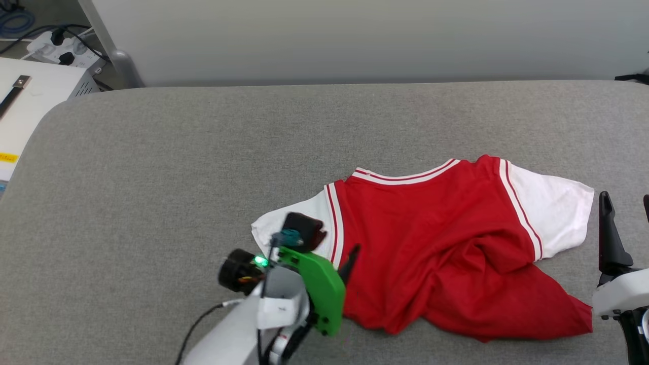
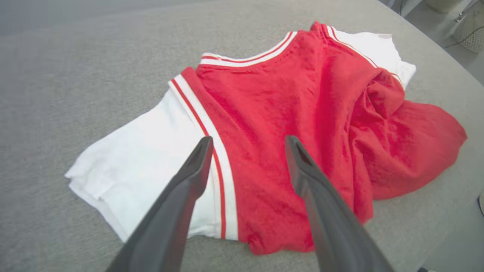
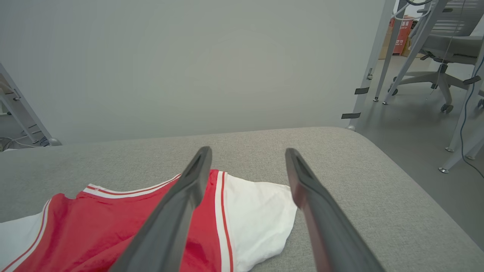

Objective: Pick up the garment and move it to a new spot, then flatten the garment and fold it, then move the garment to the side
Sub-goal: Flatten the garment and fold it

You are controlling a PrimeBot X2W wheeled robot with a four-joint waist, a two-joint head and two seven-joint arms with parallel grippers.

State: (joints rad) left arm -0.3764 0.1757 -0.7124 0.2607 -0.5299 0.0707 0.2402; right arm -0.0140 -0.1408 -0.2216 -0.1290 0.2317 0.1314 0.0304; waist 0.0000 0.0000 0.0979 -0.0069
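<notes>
The garment [image 1: 436,243] is a red jersey T-shirt with white short sleeves and striped trim. It lies rumpled on the grey table [image 1: 203,162], collar toward the far side, its lower part bunched and folded over. No letters or number show. My left gripper [image 2: 247,141] hovers open over its left sleeve seam [image 2: 217,151], nothing between the fingers. In the head view that gripper [image 1: 327,243] sits at the shirt's left edge. My right gripper [image 3: 247,153] is open above the table, and it stands just right of the shirt [image 1: 626,203].
A pale wall [image 1: 355,40] runs behind the table. At far left stand a white box [image 1: 30,101] and a power strip [image 1: 61,48] with cables. Off the table's right end are metal legs and an office chair [image 3: 442,56].
</notes>
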